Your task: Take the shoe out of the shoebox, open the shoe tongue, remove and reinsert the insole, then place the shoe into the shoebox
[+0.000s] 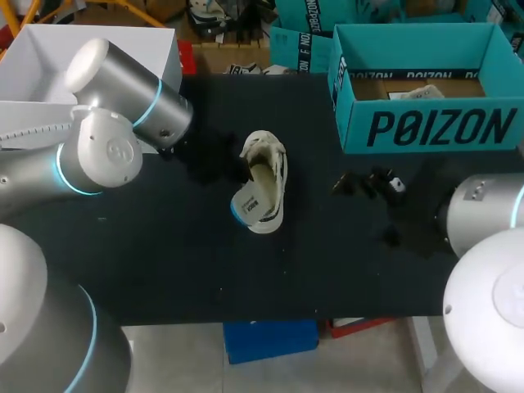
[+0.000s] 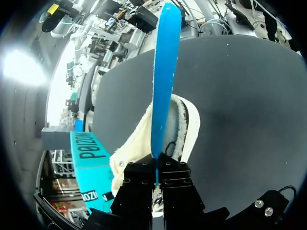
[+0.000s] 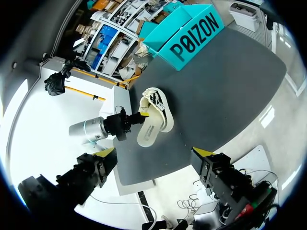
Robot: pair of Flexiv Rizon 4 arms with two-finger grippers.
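A cream shoe (image 1: pixel 268 168) stands upright in the middle of the black table (image 1: pixel 164 254), well left of the open teal shoebox (image 1: pixel 426 123). Its insole (image 1: pixel 248 202), white with a blue underside, sticks out of the shoe toward the table's front edge. My left gripper (image 2: pixel 156 165) is shut on one end of the insole (image 2: pixel 163 76), seen edge-on as a blue strip, with the shoe (image 2: pixel 184 124) just behind it. My right gripper (image 3: pixel 154 153) hangs open and empty above the table, right of the shoe (image 3: pixel 156 105) and in front of the shoebox (image 3: pixel 192 38).
A white box (image 1: pixel 49 65) stands at the table's far left behind my left arm. The shoebox holds only crumpled paper (image 1: pixel 417 92). Bare table lies in front of the shoe and between it and the shoebox.
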